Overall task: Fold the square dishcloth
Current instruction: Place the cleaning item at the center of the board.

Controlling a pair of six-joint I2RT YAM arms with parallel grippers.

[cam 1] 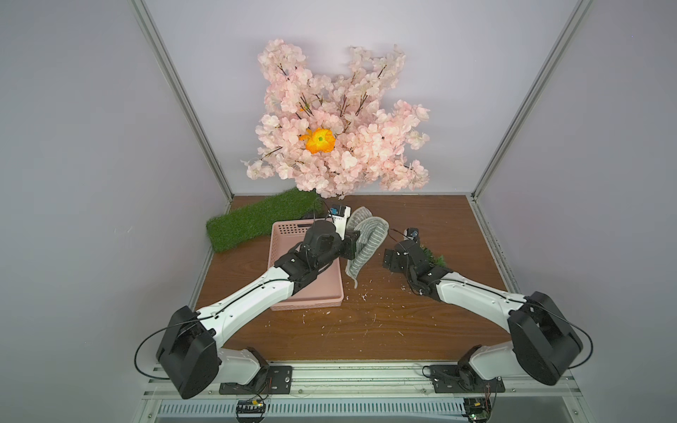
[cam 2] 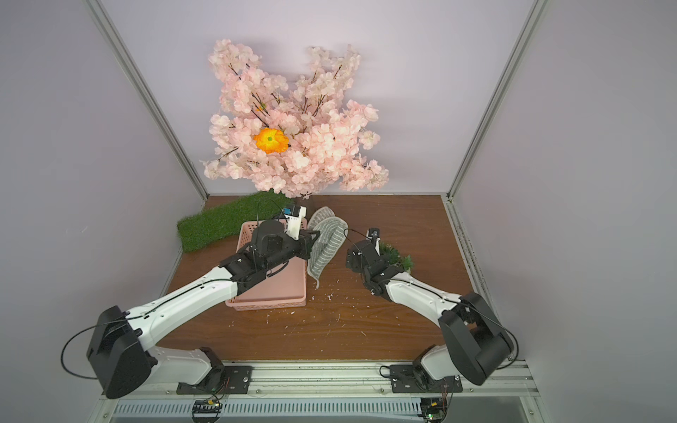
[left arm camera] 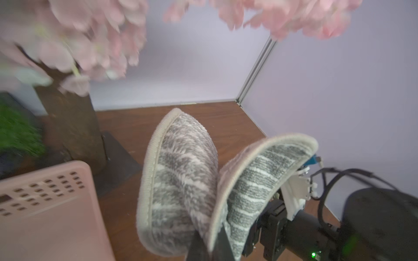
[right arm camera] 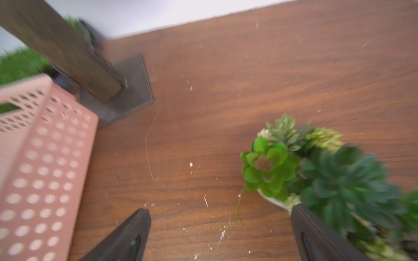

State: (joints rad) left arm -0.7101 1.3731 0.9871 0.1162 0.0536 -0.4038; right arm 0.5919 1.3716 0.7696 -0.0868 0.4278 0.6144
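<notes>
Clamps one bunched square dishcloth [cam 1: 366, 238] in left gripper [left arm camera: 209, 236], fingertips mostly hidden; shows right gripper [right arm camera: 219, 210] spread apart, seemingly empty.

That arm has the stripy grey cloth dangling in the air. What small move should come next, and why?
Probably the right gripper should move in and pinch the dishcloth by its hanging corner. It droops doubled over from the shut left gripper beside the pink basket, while the right gripper stands open and empty near the small plant; two grips could spread it flat.
</notes>
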